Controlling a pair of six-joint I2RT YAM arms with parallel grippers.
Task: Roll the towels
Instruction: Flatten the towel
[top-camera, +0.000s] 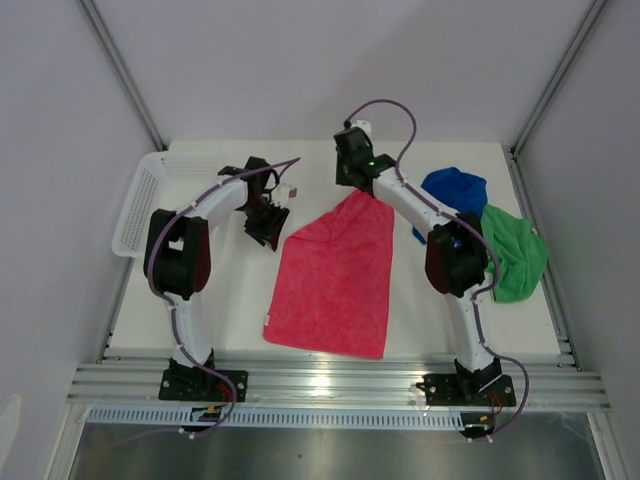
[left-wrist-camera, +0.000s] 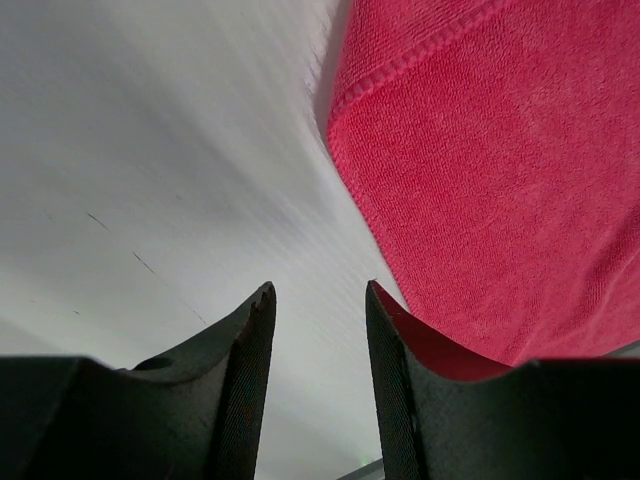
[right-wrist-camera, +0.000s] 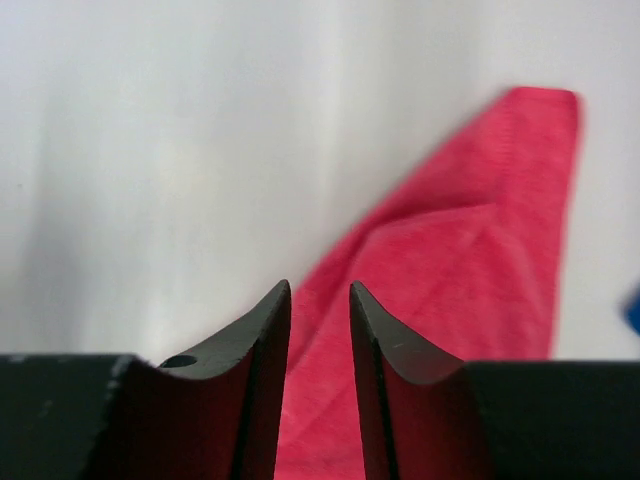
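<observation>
The pink-red towel (top-camera: 335, 275) lies spread flat in the middle of the table, its far right corner drawn out to a point. My right gripper (top-camera: 347, 178) hovers just past that point, open by a narrow gap. In the right wrist view the pink-red towel (right-wrist-camera: 470, 260) lies beneath the right gripper (right-wrist-camera: 320, 287), nothing pinched. My left gripper (top-camera: 268, 230) is just left of the towel's far left corner. Its wrist view shows the left gripper (left-wrist-camera: 320, 292) open over bare table, the towel's hemmed edge (left-wrist-camera: 400, 75) to its right. The blue towel (top-camera: 455, 188) and green towel (top-camera: 515, 252) lie crumpled at the right.
A white mesh basket (top-camera: 140, 205) stands at the table's far left edge, beside the left arm. Aluminium rails (top-camera: 330, 385) run along the near edge by both arm bases. White walls close in the back and sides.
</observation>
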